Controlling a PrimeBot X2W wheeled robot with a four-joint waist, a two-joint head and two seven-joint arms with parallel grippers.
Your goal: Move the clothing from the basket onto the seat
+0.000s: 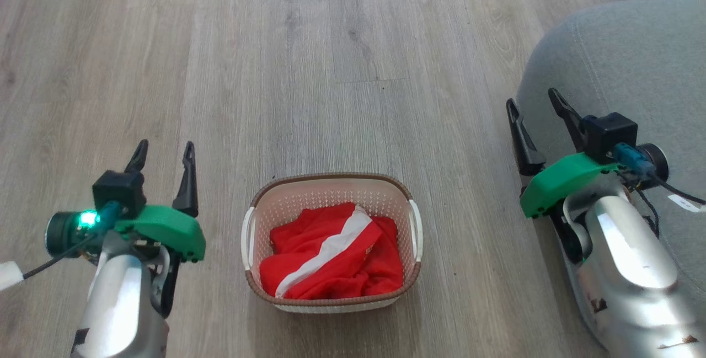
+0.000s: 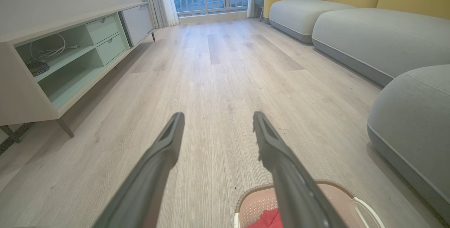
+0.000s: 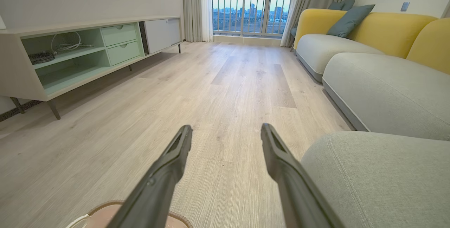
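The cream basket (image 1: 331, 188) with its brown rim stands on the wood floor in the lower middle of the head view. Red clothing (image 1: 336, 258) with a broad white band lies bunched inside it. My left gripper (image 1: 165, 151) hovers open to the basket's left, holding nothing. My right gripper (image 1: 534, 103) is open too, at the left edge of the grey seat (image 1: 629, 60), well right of the basket. In the left wrist view the basket (image 2: 256, 203) and a scrap of red clothing (image 2: 269, 219) sit behind the right finger. The seat (image 3: 379, 178) lies just right of my right gripper (image 3: 226, 130).
A low cream cabinet (image 2: 52, 63) with green shelves and drawers lines the left wall. Grey and yellow sofa sections (image 2: 379, 34) run along the right side. A balcony window (image 3: 251, 10) closes the far end. Wood floor (image 1: 309, 71) stretches ahead of the basket.
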